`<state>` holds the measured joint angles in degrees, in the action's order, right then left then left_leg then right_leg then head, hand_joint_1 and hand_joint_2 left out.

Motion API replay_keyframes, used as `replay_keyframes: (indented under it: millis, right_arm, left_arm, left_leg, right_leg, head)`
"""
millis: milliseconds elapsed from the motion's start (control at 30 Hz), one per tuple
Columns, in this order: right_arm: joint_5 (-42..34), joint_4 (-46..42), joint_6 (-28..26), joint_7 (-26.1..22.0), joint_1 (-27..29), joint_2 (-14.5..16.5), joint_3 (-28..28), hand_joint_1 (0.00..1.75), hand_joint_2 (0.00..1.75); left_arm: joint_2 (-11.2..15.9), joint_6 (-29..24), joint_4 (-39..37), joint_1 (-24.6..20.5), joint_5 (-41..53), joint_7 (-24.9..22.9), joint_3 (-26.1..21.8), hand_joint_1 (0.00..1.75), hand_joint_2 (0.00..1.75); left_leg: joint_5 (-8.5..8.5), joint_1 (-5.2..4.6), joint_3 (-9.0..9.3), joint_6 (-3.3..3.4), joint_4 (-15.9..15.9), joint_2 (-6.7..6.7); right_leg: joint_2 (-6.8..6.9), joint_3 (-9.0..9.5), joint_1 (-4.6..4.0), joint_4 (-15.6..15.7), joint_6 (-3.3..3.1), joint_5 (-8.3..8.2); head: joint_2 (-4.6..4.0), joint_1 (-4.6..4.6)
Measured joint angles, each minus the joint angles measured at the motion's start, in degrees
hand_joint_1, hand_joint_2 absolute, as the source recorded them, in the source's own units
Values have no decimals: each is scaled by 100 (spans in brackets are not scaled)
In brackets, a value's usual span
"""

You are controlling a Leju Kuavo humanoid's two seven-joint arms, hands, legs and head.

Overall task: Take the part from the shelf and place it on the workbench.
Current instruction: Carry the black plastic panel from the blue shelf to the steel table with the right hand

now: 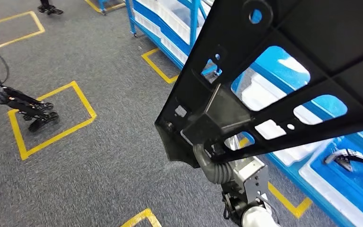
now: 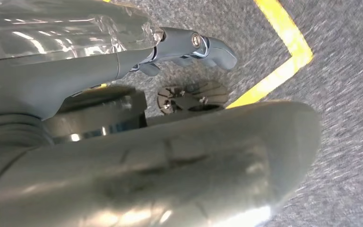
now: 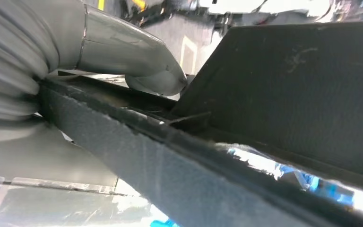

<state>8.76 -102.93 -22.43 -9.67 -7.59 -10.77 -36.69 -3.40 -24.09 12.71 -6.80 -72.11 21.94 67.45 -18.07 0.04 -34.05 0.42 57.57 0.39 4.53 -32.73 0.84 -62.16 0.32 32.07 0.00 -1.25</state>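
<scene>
Part (image 1: 283, 90), large black plastic panel with cut-out windows, held tilted in the air above grey carpet floor (image 1: 104, 156) with yellow tape squares (image 1: 52, 118), in front of blue shelf (image 1: 170, 28); gripped at lower corner by right hand (image 1: 208, 153), thumb (image 3: 142, 61) pressed over its edge; left hand (image 2: 137, 123) low over the floor, holding nothing, fingers (image 2: 198, 47) spread apart.

floor: grey carpet (image 1: 99, 156) | yellow tape squares (image 1: 52, 120) | blue racks (image 1: 170, 33) at right
</scene>
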Motion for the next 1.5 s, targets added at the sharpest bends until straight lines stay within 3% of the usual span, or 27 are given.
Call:
replay_keyframes:
  millis: [67,100,133,167,200,267,333,400,433,500,533,567,600,667,767,900,933,1000,1067,1100,1133,1167,1233,1300,1367,1433,1500]
  right_arm:
    - [-17,14,-2,-16,16,-2,-2,175,175]
    - [-29,26,-5,-26,30,-3,-3,175,175]
    - [-38,38,-11,-36,38,-5,-3,175,175]
    - [-43,47,-21,-49,40,-7,-3,175,175]
    - [-44,52,-37,-63,40,-7,-3,175,175]
    - [-49,55,-66,-100,39,-7,-3,175,175]
    - [-71,62,-87,-140,36,-7,-3,175,175]
    - [-92,68,-101,-170,23,-2,-3,175,175]
    - [-93,68,-109,-177,12,4,-4,175,175]
    - [-74,68,-128,-180,-6,18,-6,175,175]
    - [-58,68,-139,-172,-9,22,-7,175,175]
    - [-40,68,-146,-161,-9,24,-8,175,175]
    - [-22,68,-150,-147,-9,24,-8,175,175]
    - [-1,68,-145,-120,-12,25,-9,175,175]
    - [5,68,-138,-107,-16,26,-10,175,175]
    - [2,67,-91,-55,-92,46,-28,175,175]
    - [4,67,-85,-52,-102,49,-32,175,175]
    - [12,65,-69,-48,-129,50,-38,175,175]
    - [15,66,-57,-42,-143,48,-45,175,175]
    - [14,68,-54,-38,-144,47,-51,175,175]
    - [14,69,-52,-34,-143,46,-59,175,175]
    - [13,70,-51,-32,-143,45,-68,175,175]
    - [14,70,-45,-27,-153,45,-90,175,175]
    - [16,72,-36,-19,-177,46,-111,175,175]
    - [17,74,-22,-7,-194,48,-133,175,175]
    - [16,74,4,1,-215,51,-163,175,175]
    - [13,73,31,-3,-246,61,-197,175,175]
  left_arm:
    - [-1,-15,-1,-7,-19,11,-1,0,0]
    - [-1,-27,-1,-9,-29,16,-1,0,0]
    - [0,-38,-2,-8,-38,21,-2,0,0]
    - [1,-48,-2,-8,-44,22,-2,0,0]
    - [1,-52,-2,-9,-44,22,-2,0,0]
    - [4,-55,-2,-20,-45,21,-2,0,0]
    - [11,-67,-2,-28,-50,19,-3,0,0]
    - [25,-83,-2,-20,-79,18,-4,0,0]
    - [33,-85,-2,-13,-114,17,-4,0,0]
    - [48,-51,-3,-12,-203,15,-7,0,0]
    - [49,-12,-3,-13,-243,13,-9,0,0]
    - [50,41,-3,-14,-273,10,-13,0,0]
    - [50,95,-3,-15,-296,8,-17,0,0]
    - [50,174,-2,-14,-325,2,-24,0,0]
    - [50,193,-2,-15,-333,-7,-26,0,0]
    - [51,141,-4,-14,-326,-273,-31,0,0]
    - [52,120,-5,0,-316,-314,-32,0,0]
    - [54,73,-6,8,-293,-396,-33,0,0]
    - [54,50,-6,-1,-282,-459,-34,0,0]
    - [54,46,-6,-6,-281,-479,-35,0,0]
    - [54,46,-6,-7,-281,-490,-35,0,0]
    - [54,46,-6,-7,-281,-500,-35,0,0]
    - [54,50,-6,-10,-282,-526,-35,0,0]
    - [54,63,-6,-20,-282,-569,-35,0,0]
    - [54,75,-6,-21,-274,-614,-35,0,0]
    - [55,80,-6,-9,-265,-650,-35,0,0]
    - [57,81,-6,-5,-261,-673,-35,0,0]
  left_leg:
    - [7,-1,1,34,-6,-140]
    - [1,-7,0,43,4,-218]
    - [-7,-12,0,47,20,-300]
    - [-20,-14,1,47,44,-386]
    - [-38,-12,3,40,76,-470]
    - [-87,-8,-20,2,155,-615]
    - [-106,11,-74,-61,203,-734]
    - [-98,32,-107,-132,204,-831]
    - [-122,23,-117,-163,244,-769]
    - [-323,-2,-260,-215,598,-463]
    - [-493,-1,-417,-238,928,-280]
    - [-664,16,-615,-257,1306,-179]
    - [-777,37,-787,-272,1626,-131]
    - [-775,68,-925,-285,1855,-93]
    - [-661,77,-875,-287,1740,-81]
    - [-73,-29,-161,-104,195,203]
    - [-59,-22,-150,-66,164,142]
    - [-23,5,-106,11,94,17]
    - [-12,12,-86,57,75,-113]
    - [-15,7,-86,68,79,-186]
    - [-20,2,-83,73,84,-263]
    - [-27,-1,-77,73,93,-344]
    - [-56,4,-57,55,125,-507]
    - [-94,6,-75,12,183,-644]
    - [-102,22,-127,-53,217,-756]
    - [-100,50,-149,-129,222,-835]
    - [-226,37,-223,-192,428,-621]
  right_leg:
    - [-319,-372,4,-766,-11,342]
    - [-389,-548,0,-1074,-12,420]
    - [-425,-643,-3,-1194,-15,385]
    - [-448,-634,-3,-1090,-19,235]
    - [-496,-526,2,-780,-26,0]
    - [-735,-243,31,-70,-46,-340]
    - [-908,-131,40,226,-66,-387]
    - [-830,-118,29,260,-104,-381]
    - [-763,-94,31,288,-132,-386]
    - [-600,-40,43,342,-196,-389]
    - [-516,-21,29,349,-221,-378]
    - [-427,-11,16,349,-244,-364]
    - [-340,-5,5,348,-255,-351]
    - [-198,5,-6,346,-259,-330]
    - [-131,15,-8,346,-255,-319]
    - [228,149,-38,367,-96,-212]
    - [205,164,-26,358,-64,-190]
    - [-57,73,-6,93,-24,-1]
    - [-361,-280,-1,-617,-21,349]
    - [-413,-491,-3,-998,-22,481]
    - [-432,-643,-6,-1235,-21,509]
    - [-442,-700,-6,-1262,-23,421]
    - [-511,-508,9,-693,-33,-24]
    - [-752,-242,47,-15,-47,-331]
    - [-891,-157,52,217,-69,-355]
    - [-787,-130,33,266,-118,-369]
    - [-643,-73,30,329,-185,-381]
  head:
    - [0,80]
    - [0,116]
    - [0,140]
    - [0,156]
    - [0,174]
    - [0,214]
    - [0,232]
    - [0,227]
    - [0,223]
    - [0,147]
    - [0,108]
    - [0,66]
    - [0,50]
    - [0,25]
    - [0,14]
    - [0,-23]
    - [0,-13]
    - [0,26]
    - [0,104]
    - [0,143]
    - [0,168]
    - [0,189]
    - [0,225]
    - [0,271]
    - [0,275]
    - [0,266]
    - [0,229]
